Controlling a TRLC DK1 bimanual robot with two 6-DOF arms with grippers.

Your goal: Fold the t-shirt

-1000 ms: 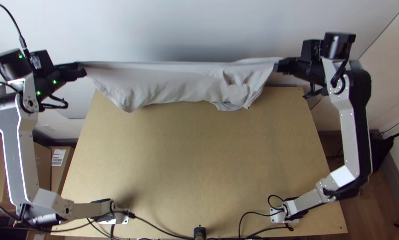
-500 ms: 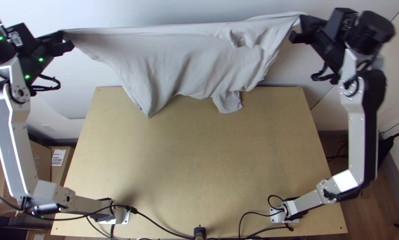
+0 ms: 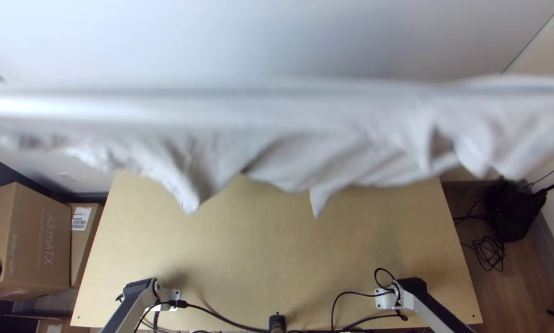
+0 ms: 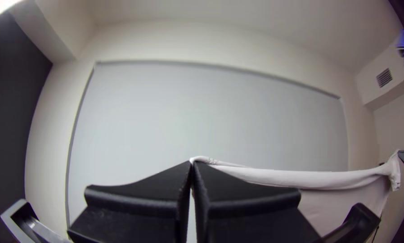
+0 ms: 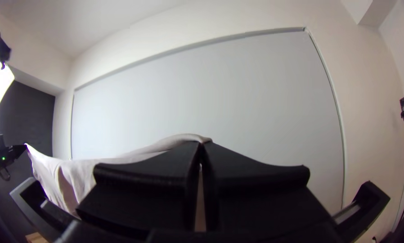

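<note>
T-shirt (image 3: 351,151) hangs stretched between the left jaws and right jaws, each pair pinching one end.

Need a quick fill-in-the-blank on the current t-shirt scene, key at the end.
Of the left gripper and the right gripper, ____ hold the t-shirt. The fingers of these grippers are ____ in colour. Between the grippers, the cloth's upper edge is stretched ____, while its lower edge hangs loose. In the top view, the cardboard boxes stand to the ____ of the table.

Missing words: both; black; taut; left.
</note>
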